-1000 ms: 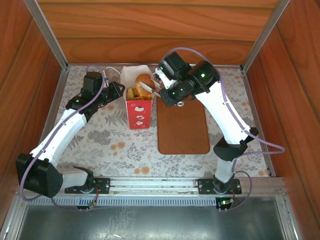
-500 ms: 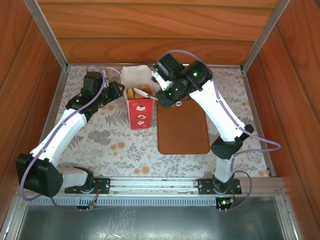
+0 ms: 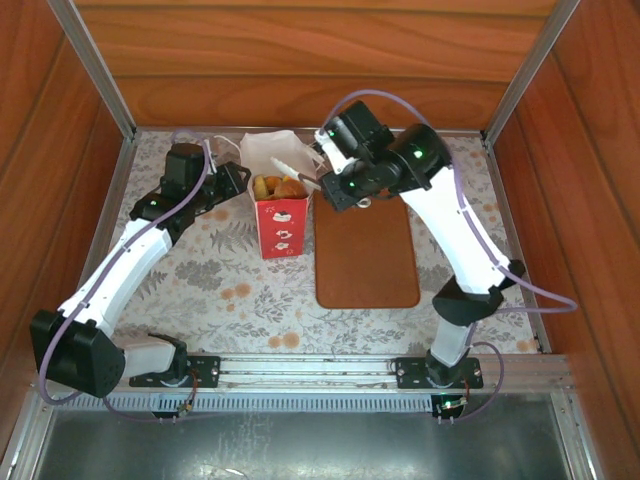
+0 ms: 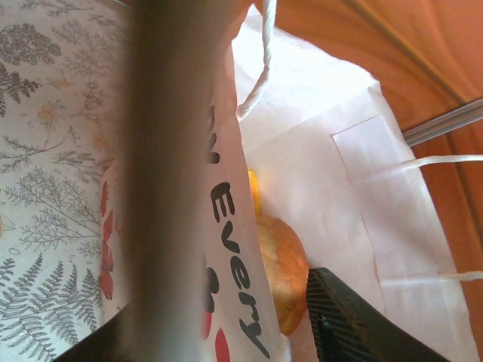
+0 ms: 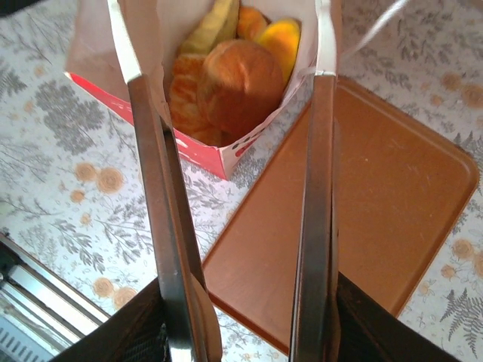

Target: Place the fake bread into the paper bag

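Observation:
The paper bag (image 3: 280, 222) stands upright left of the tray, white above and red below. Several pieces of fake bread (image 3: 278, 187) lie inside it, among them a round brown bun (image 5: 238, 83) on top. My right gripper (image 3: 338, 172), part open, holds the metal tongs (image 5: 315, 196). Their two arms stand spread and empty above the bag's mouth (image 5: 226, 154). My left gripper (image 3: 234, 186) is at the bag's left side. Its jaws straddle the printed wall (image 4: 226, 226), one finger (image 4: 355, 320) inside beside a roll (image 4: 283, 268), with a gap to the wall.
A brown tray (image 3: 366, 250) lies bare right of the bag, on the floral tablecloth (image 3: 210, 270). Wooden walls and metal rails close the table at the back and sides. The bag's white cord handles (image 4: 260, 68) hang loose near the back wall.
The tongs held a round bun over the bag, dipped into it, then rose back empty and spread. The bun now rests in the bag. My left jaws widened.

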